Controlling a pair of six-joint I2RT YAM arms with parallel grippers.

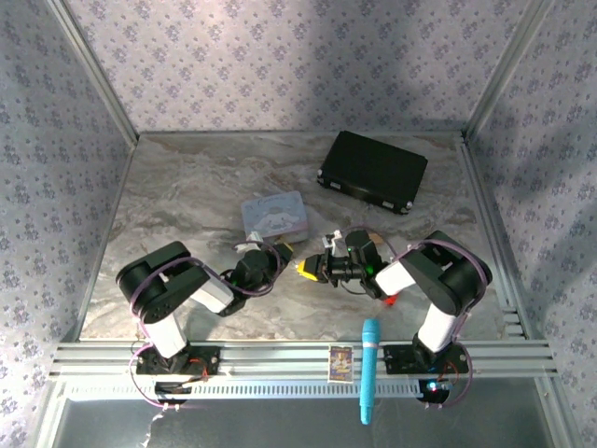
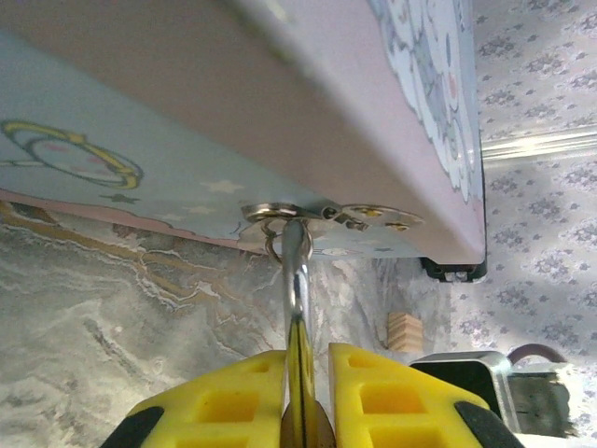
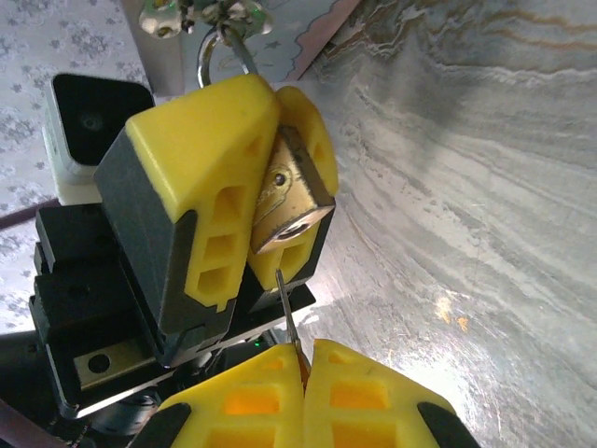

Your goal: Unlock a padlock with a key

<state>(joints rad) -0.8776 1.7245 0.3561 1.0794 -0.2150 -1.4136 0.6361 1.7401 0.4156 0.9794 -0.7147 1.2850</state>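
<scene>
- Left tool [image 2: 306, 357]: yellow fingers are clamped on the padlock [image 3: 291, 201], gripping the brass body by its flat sides.
- In the left wrist view I get the lock edge-on. The shackle [image 2: 295, 252] runs straight up and away from the fingers.
- Small ring [image 2: 272, 245] sits on the shackle, with a few silvery bits [image 2: 373, 217] beside it. All of that is hard up against the lower edge of the pale blue tin [image 1: 273, 215].
- In the right wrist view the padlock's keyhole face points at the camera. I see the keyhole as a dark round spot on the bottom end of the body.
- Right tool [image 3: 300, 353]: fingers are pinched nearly together on the key [image 3: 285, 308]. Only the thin blade sticks out between the pads.
- Key vs lock: the blade points up at the keyhole face. Its tip is just under that face and a touch left of the hole in the right wrist view.
- The tip reads as outside the lock body. I cannot tell whether it touches the edge.
- Grey marbled tabletop [image 3: 485, 187] shows behind both tools.
- Top view: the two tools meet nose to nose mid-tabletop, just in front of the tin.
- Other items:
  - Black case [image 1: 373, 171] lies at the back right, well apart from the tools.
  - Turquoise stick [image 1: 369, 369] lies across the near rail by the right arm base.
  - Tan block [image 2: 405, 331] sits past the tin's corner.
</scene>
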